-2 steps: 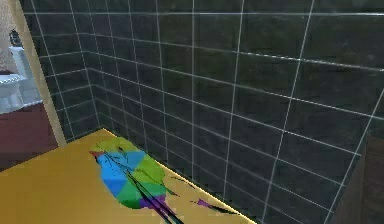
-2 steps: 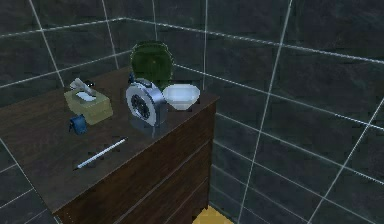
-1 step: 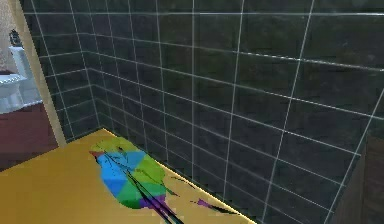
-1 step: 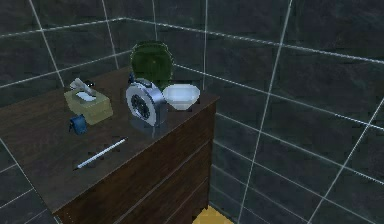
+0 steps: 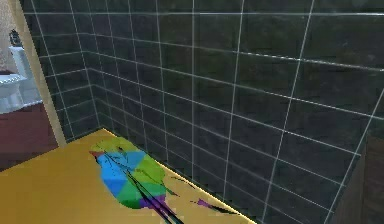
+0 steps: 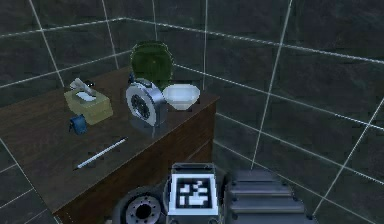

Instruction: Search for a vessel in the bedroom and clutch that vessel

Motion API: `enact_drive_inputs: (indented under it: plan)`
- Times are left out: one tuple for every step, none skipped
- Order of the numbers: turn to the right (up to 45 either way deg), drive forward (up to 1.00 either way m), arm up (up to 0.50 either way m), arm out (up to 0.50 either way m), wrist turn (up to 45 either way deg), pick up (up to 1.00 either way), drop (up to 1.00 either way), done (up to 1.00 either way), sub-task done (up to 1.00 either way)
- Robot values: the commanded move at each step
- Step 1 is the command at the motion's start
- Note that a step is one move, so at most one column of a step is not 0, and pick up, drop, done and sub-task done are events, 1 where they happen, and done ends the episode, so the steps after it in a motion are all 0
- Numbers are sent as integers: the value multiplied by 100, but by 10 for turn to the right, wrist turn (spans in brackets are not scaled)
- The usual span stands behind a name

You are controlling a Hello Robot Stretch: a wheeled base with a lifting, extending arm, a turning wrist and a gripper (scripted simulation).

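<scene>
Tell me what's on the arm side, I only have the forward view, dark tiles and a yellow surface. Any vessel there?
Observer: Yes, a dark green vase stands at the back of a dark wooden dresser.
Operator: Anything close to it?
Observer: A white bowl sits just to its right in that view.
Operator: What else is on top?
Observer: A round silver alarm clock, a tissue box and a pen.
</scene>
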Motion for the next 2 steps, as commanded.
enact_drive_inputs:
  plan:
    - [0,0,0,50,0,0,0,0,0]
    - [0,0,0,0,450,0,0,0,0]
